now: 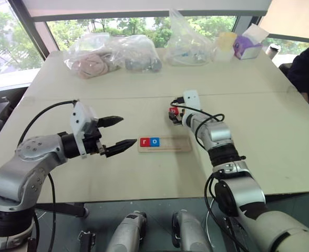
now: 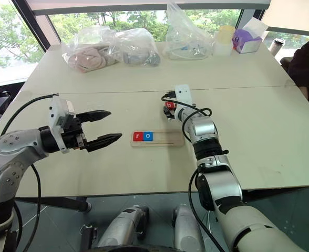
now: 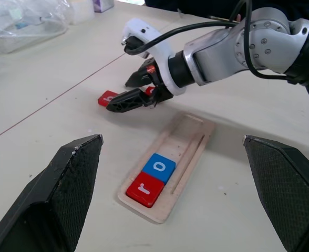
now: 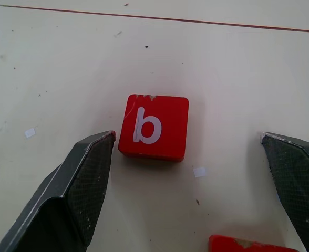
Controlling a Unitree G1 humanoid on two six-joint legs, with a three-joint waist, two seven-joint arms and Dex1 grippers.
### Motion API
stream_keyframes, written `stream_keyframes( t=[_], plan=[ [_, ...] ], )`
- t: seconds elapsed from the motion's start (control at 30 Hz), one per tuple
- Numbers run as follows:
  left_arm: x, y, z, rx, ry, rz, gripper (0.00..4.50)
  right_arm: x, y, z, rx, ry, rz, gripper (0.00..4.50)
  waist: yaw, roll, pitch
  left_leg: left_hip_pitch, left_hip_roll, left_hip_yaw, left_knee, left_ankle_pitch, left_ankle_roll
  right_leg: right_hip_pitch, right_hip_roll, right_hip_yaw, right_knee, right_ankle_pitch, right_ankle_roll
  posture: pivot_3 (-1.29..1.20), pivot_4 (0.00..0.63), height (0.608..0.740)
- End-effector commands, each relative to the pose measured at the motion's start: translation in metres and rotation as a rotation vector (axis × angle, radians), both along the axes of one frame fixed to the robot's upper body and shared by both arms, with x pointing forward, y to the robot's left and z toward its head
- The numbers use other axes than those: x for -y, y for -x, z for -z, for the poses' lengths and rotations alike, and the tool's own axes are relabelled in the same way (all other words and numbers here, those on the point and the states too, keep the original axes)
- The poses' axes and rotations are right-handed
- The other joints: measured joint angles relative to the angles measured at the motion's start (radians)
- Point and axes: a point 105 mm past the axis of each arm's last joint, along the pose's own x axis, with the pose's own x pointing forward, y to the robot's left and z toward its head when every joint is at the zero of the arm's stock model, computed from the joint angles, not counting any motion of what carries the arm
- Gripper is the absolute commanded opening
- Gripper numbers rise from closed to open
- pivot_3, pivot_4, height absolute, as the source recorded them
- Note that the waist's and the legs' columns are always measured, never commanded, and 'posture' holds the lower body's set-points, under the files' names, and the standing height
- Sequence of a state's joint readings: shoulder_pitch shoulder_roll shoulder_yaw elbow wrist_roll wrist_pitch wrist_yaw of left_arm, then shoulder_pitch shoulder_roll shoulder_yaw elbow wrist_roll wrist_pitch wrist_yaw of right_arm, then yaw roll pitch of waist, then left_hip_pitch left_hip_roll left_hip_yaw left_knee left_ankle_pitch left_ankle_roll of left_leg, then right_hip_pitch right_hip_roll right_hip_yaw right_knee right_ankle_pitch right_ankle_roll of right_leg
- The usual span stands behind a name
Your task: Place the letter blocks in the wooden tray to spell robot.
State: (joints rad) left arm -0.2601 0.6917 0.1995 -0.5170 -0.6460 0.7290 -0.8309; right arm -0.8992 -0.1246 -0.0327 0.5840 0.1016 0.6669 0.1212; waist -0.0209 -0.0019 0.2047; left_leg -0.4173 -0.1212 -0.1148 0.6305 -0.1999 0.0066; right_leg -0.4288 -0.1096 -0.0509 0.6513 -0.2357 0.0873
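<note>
Tray [image 3: 194,137] first: it lies flat on the table [image 1: 280,131] in front of me with a red r block [image 3: 144,189] and a blue o block [image 3: 160,167] already seated side by side at its left end, so three slots are bare. The step in hand, as I read it, is picking up the red b block [image 4: 154,126], which sits flat on the table just beyond the tray.

My right gripper [image 4: 188,173] hangs low over that block with its jaws wide and nothing in them; the b lies between the fingertips but nearer one finger [image 4: 75,184] than the other. I'd want to centre it before closing, so the block isn't shoved sideways, and squeeze on two opposite flat edges, keeping the letter upright for the third slot.

A second red block [image 4: 246,244] peeks in close to the gripper, just beside the b; I can't read its letter. It is what could get in the way, since a finger may nudge it as the jaws come together.

My left gripper [image 1: 116,134] hovers left of the tray, wide open and empty, well apart from the blocks.

At the far edge of the table are clear plastic bags [image 1: 112,55] and a tissue box [image 1: 247,44], well clear of the work. A person's dark sleeve [image 1: 307,71] shows at the right edge.
</note>
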Motion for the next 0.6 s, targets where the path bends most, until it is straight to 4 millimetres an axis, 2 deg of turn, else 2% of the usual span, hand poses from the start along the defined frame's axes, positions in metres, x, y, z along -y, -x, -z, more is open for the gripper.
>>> stream_keyframes(
  t=[0.03, 0.4, 0.5, 0.6],
  plan=[
    [0.002, 0.002, -0.008, 0.049, -0.008, 0.013, 4.48, -0.018, -0.002, -0.004, 0.016, -0.008, -0.035, 4.50, -0.001, 0.000, 0.000, 0.000, 0.000, 0.000, 0.000, 0.000, 0.000, 0.000, 0.000, 0.000, 0.000, 0.000, 0.000, 0.00, 0.150, 0.729],
    [0.004, 0.000, -0.007, 0.057, -0.009, 0.010, 4.48, -0.036, -0.006, 0.004, 0.019, 0.039, -0.054, 4.50, -0.003, 0.000, 0.000, 0.003, 0.011, 0.006, -0.002, 0.000, -0.001, 0.000, 0.011, 0.005, -0.003, 0.004, -0.006, 0.00, 0.150, 0.729],
    [0.004, -0.003, -0.009, 0.064, -0.004, 0.002, 4.50, -0.036, -0.007, 0.008, 0.011, 0.042, -0.045, 3.68, -0.003, 0.000, 0.000, 0.005, 0.013, 0.007, -0.002, 0.000, -0.001, 0.000, 0.013, 0.007, -0.003, 0.005, -0.009, 0.00, 0.150, 0.729],
    [0.003, -0.005, -0.009, 0.068, -0.005, -0.003, 4.50, -0.039, -0.008, 0.008, 0.015, 0.040, -0.046, 2.23, -0.003, 0.000, 0.000, 0.006, 0.014, 0.007, -0.003, 0.000, -0.001, 0.001, 0.014, 0.007, -0.003, 0.006, -0.009, 0.00, 0.150, 0.729]
  ],
)
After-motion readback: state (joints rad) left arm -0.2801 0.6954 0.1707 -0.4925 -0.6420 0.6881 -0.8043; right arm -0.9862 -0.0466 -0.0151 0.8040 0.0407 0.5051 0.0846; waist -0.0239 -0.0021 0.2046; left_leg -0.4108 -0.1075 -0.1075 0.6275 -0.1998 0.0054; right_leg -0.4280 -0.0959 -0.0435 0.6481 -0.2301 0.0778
